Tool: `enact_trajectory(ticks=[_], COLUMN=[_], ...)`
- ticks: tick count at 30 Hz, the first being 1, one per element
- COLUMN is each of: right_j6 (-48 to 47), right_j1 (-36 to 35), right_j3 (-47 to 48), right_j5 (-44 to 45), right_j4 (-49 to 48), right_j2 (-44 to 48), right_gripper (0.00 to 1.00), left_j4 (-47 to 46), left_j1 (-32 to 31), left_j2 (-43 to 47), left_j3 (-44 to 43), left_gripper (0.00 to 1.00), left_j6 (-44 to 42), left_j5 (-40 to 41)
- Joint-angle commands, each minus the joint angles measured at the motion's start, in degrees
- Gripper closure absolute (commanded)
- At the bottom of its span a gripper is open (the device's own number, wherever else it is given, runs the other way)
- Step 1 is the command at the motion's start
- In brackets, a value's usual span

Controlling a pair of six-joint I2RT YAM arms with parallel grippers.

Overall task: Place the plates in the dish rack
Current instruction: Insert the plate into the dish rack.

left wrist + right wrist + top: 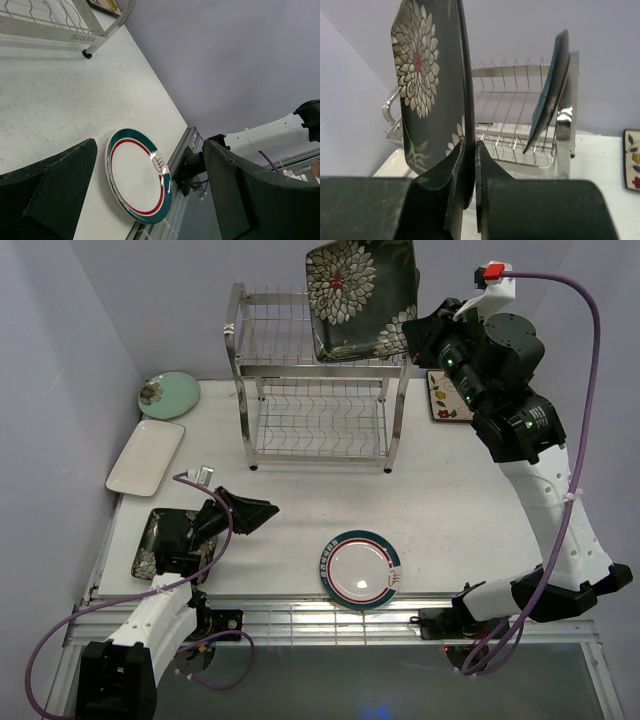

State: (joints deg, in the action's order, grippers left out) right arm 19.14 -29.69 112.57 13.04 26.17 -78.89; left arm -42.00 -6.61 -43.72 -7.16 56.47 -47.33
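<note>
**Above the rack (243,370), a floral plate (355,290) hangs clamped on edge**

Over the rack's right-hand end, the right gripper (412,337) has its jaws pinched together on the lower rim of the dark floral plate. It holds the plate upright, with the flowered face turned to the front. The right wrist view shows both fingers (455,165) pressed against the rim, and the plate (420,75) rising in front of the rack's wire shelf (515,75).

On the rack's upper shelf a teal plate (547,100) stands on edge. It leans close beside the right post, just past the held plate.

Plates lie flat on the table (450,500) on every side of the rack. A pale green round plate (168,395) sits to the rack's left, towards the back. A white rectangular plate (145,457) lies just in front of the green one. A second dark floral plate (148,552) lies nearer the arms on the rack's left, partly under the left arm. A cream flowered plate (440,395) lies to the rack's right, partly hidden by the right arm.

In front of the rack, near the table's front edge, sits a round white plate (360,570) with a teal rim. The left gripper (258,510) hovers low in front of the rack, to the left of that plate. Its jaws are wide apart and hold nothing. In the left wrist view the round plate (137,175) shows between its fingers (55,190).
</note>
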Motion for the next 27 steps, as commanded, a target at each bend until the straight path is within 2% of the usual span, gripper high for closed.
enact_trajectory(ticks=[1, 8, 12, 27], right_j6=[-4.8, -12.0, -17.3, -32.8], right_j1=[-2.8, -8.0, -10.6, -13.8], right_j3=[6.1, 4.1, 1.3, 5.2], right_j5=[9.8, 20.8, 25.8, 33.5], right_j4=[-17.4, -24.4, -31.8, -48.7], right_j2=[0.8, -0.5, -0.8, -9.1], right_gripper=[0.92, 0.92, 0.92, 0.92], left_j4=[0.0, 0.0, 0.0, 0.0], left_j1=[-0.2, -0.2, -0.2, -0.2], left_j2=[0.1, 0.1, 0.1, -0.2], left_j3=[-1.5, -1.6, -1.6, -1.6], left_gripper=[0.02, 0.02, 0.02, 0.02], left_j6=[-0.7, -0.7, -0.6, -0.7], left_j5=[0.6, 0.4, 0.3, 0.4])
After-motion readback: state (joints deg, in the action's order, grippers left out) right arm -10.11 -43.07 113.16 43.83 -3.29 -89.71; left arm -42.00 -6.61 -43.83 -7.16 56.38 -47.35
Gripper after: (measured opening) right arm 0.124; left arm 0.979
